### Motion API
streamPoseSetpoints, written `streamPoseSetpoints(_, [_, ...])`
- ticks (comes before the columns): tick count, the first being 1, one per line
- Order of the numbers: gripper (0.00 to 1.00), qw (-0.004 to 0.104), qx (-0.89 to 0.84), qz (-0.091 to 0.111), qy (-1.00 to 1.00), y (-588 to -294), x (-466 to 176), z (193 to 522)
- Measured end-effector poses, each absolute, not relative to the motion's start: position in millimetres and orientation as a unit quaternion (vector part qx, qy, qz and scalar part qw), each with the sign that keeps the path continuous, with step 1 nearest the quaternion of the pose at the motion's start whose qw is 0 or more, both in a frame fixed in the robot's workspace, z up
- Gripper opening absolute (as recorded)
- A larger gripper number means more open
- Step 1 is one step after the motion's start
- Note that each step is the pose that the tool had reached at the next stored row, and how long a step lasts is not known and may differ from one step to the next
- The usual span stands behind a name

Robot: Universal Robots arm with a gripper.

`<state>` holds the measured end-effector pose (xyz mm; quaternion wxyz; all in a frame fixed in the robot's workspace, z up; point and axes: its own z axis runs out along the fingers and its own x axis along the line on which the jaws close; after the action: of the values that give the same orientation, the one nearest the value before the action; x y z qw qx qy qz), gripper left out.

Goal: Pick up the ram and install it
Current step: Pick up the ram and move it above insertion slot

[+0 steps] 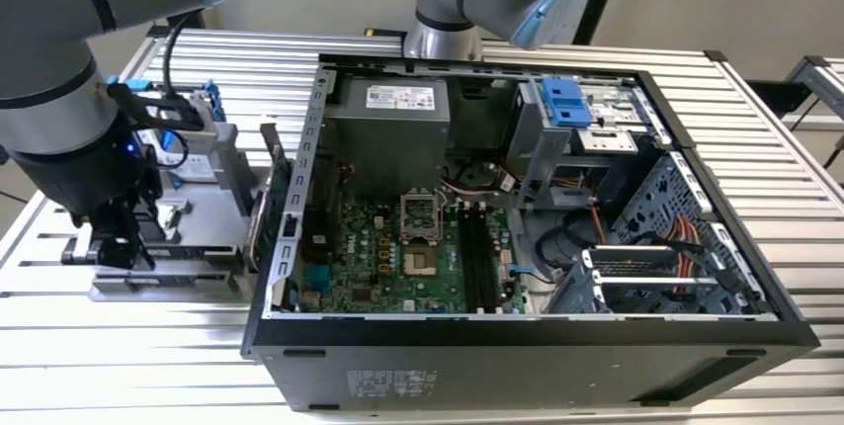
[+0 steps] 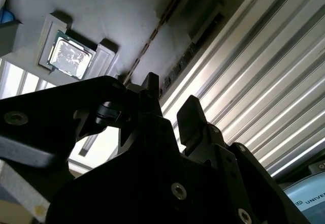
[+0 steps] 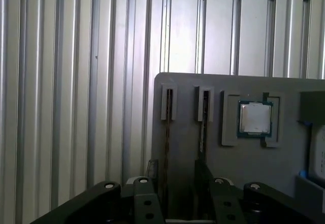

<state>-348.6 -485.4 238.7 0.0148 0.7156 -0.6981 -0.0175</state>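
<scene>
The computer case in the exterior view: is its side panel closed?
No, the computer case is open, with the green motherboard plainly showing inside.

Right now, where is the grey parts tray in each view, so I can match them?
Exterior view: the grey parts tray lies at the exterior view's left of the computer case, under the gripper.
Second wrist view: beyond the gripper, tray carrying a processor chip.
First wrist view: beyond the gripper, tray with the processor chip seated in it.
Shared landmark: the ribbed metal table beneath it.
</scene>
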Motion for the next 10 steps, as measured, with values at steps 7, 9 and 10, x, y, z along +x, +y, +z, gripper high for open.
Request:
streamPoseSetpoints(7, [1.0, 0.015, 0.716, -0.017, -0.698, -485.4, -348.6, 231.7])
streamPoseSetpoints(9, [1.0, 0.015, 0.716, -0.017, -0.698, -485.4, -348.6, 229.8])
streamPoseSetpoints(10, [1.0, 0.015, 0.716, -0.017, -0.698, -485.4, -348.6, 228.9])
